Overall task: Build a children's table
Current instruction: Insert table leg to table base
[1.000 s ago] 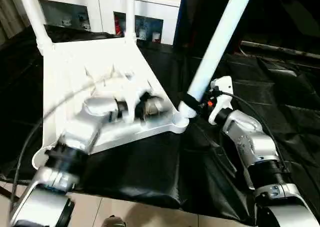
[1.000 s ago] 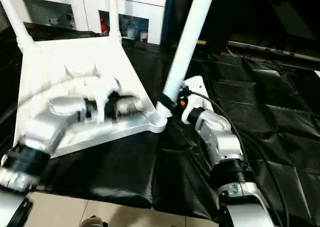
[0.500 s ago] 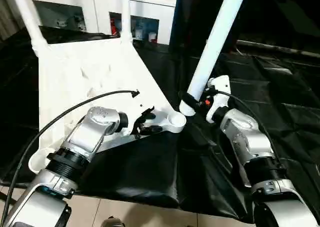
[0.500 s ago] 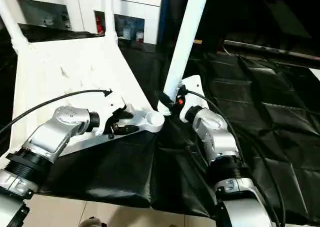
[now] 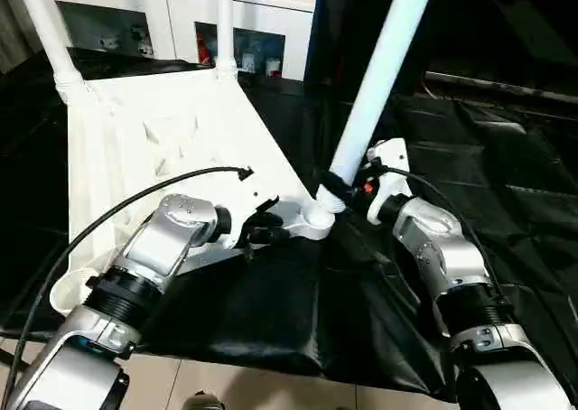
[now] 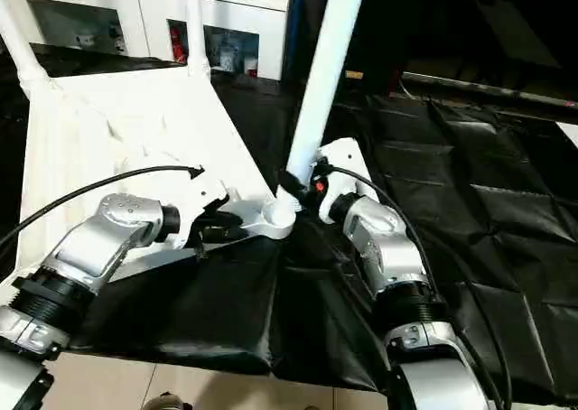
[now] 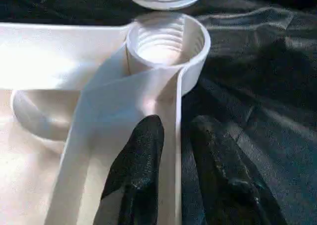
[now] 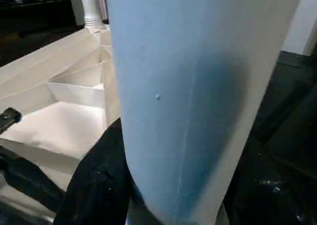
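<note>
The white tabletop (image 5: pixel 172 148) lies upside down on the black-draped work table (image 5: pixel 506 184), toward its left side, ribs showing (two legs already stand at its far corners). The right gripper (image 5: pixel 348 186) clasps a third leg (image 5: pixel 379 76) above the near corner socket (image 7: pixel 166 41). The left gripper (image 7: pixel 176 150) pinches the tabletop's rim.

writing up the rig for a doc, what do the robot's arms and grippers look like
Both forearms are silver metal with rounded casings and black ribbed collars nearer the body. The left gripper and the right gripper each have two black fingers with a rough, grainy surface. A thin black cable arcs over the left forearm; another loops along the right one, beside a white wrist housing with a small red mark.
</note>
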